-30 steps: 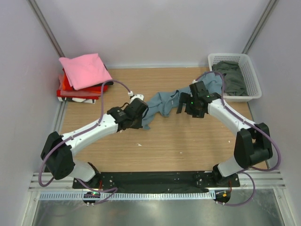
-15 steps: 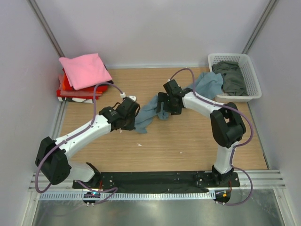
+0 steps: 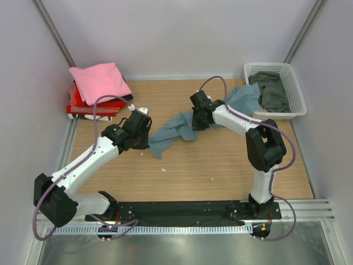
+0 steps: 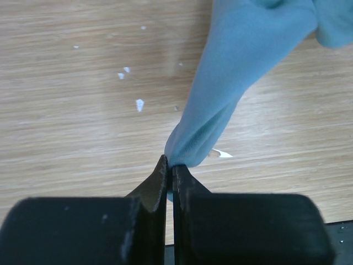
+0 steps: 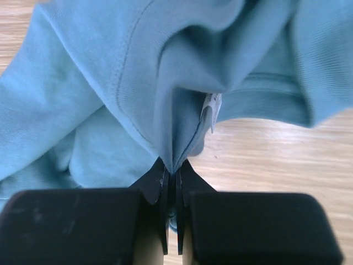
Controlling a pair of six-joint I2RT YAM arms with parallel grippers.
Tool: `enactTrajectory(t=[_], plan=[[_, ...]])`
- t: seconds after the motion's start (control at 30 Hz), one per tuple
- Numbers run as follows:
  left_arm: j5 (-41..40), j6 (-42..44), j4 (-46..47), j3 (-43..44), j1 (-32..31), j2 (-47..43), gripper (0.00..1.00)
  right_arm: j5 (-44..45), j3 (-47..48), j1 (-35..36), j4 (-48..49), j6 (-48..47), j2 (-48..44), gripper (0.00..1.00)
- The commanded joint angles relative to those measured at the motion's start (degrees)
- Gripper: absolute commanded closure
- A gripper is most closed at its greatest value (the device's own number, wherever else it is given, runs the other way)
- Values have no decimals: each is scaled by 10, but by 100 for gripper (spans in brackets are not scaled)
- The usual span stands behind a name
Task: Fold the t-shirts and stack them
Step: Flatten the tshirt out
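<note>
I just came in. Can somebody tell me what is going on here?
Both arms hold the slate-blue t-shirt, which lies crumpled across the table toward the white basket. The left gripper is shut on one end, the right gripper on a fold near its label. A grey-green shirt lies in the basket; folded shirts, pink on top, sit stacked at the far left.

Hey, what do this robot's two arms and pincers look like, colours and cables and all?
The left arm and right arm both have white links with chunky black joints, mounted on a black base plate. A mauve cable loops alongside each. The left pincer and right pincer are matt black, with thin fingers tapering from a blocky body.
</note>
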Motion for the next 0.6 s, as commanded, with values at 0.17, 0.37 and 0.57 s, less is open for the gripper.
enactTrajectory(t=[0.17,0.37,0.57], plan=[[-55,53,-90,67,65,-105,100,127,79,-2,-120,-36,-192,99],[-81,50,-126,91,79,-173,100,184,47,-10,-159,-36,-317,99],[-100,48,-134,95,80,-209,99,91,-29,-10,-119,-48,-379,79]])
